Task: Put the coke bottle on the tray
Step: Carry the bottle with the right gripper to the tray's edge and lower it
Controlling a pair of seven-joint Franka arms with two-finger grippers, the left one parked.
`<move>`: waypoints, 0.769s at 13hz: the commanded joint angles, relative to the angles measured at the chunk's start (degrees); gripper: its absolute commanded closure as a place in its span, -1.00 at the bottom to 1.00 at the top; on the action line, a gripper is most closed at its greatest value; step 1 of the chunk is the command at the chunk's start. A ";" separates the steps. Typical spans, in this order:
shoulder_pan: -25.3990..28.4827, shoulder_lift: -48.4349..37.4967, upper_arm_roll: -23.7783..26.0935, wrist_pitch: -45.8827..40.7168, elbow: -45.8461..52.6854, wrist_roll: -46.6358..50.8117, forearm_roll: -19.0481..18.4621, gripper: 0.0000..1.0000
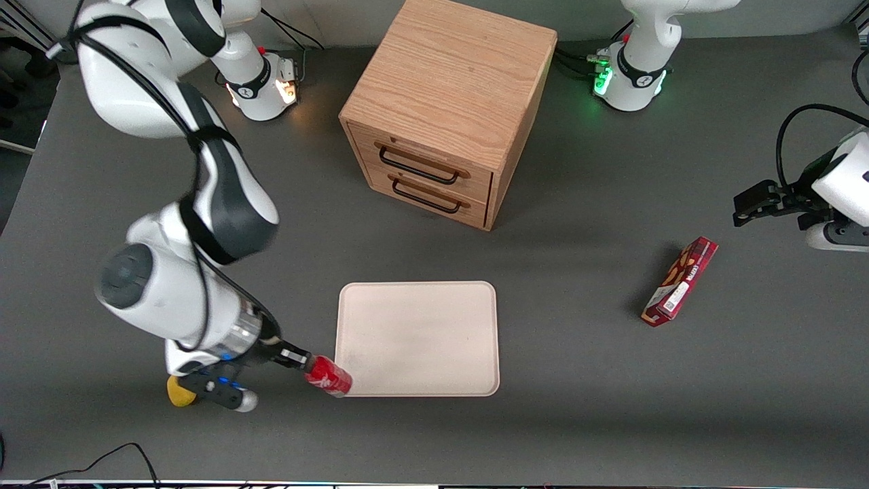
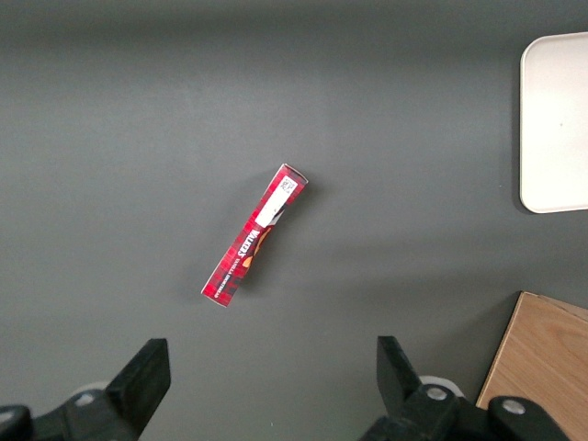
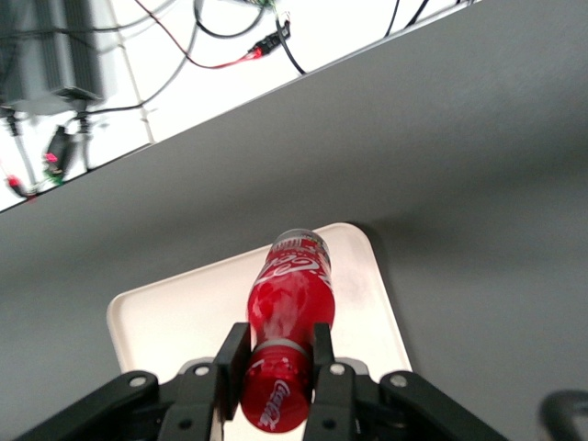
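The coke bottle (image 1: 328, 377) is small, glossy red with white lettering. My right gripper (image 1: 307, 367) is shut on it near its capped neck and holds it tilted at the corner of the tray (image 1: 421, 333) that is nearest the front camera and toward the working arm's end. In the right wrist view the bottle (image 3: 292, 303) lies between the fingers (image 3: 232, 360) of the gripper (image 3: 277, 354), its body over the cream-pink tray (image 3: 175, 317).
A wooden two-drawer cabinet (image 1: 448, 109) stands farther from the front camera than the tray. A long red snack box (image 1: 680, 281) lies toward the parked arm's end; it also shows in the left wrist view (image 2: 254, 235). A yellow object (image 1: 179, 392) sits under my wrist.
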 commanded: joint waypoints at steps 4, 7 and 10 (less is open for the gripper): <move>0.65 5.50 2.63 -1.08 1.71 3.89 -6.67 1.00; 0.65 5.50 2.63 -1.70 1.62 3.71 -6.75 0.44; 0.30 5.50 4.29 -1.78 1.26 3.18 -10.79 -1.00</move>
